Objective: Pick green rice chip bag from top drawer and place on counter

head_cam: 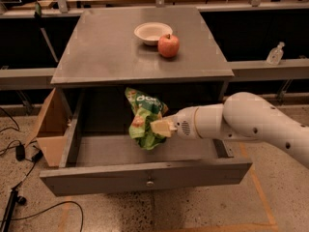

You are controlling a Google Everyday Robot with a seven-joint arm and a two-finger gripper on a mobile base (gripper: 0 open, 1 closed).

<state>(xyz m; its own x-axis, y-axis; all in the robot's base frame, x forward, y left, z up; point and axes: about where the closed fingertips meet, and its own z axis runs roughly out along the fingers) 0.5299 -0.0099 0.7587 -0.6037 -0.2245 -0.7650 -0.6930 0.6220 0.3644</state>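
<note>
The green rice chip bag (145,116) is crinkled, bright green with white lettering, and hangs upright above the inside of the open top drawer (145,177). My gripper (159,127) reaches in from the right on a white arm and is shut on the bag's lower right side, holding it off the drawer floor. The bag's top edge reaches about the level of the counter's front lip. The counter (106,42) is the flat grey cabinet top behind and above the drawer.
A white bowl (152,33) and a red apple (168,46) stand on the back right of the counter. An open cardboard box (50,129) leans against the cabinet's left side. Cables lie on the floor at the left. A small clear bottle (275,54) stands on the right rail.
</note>
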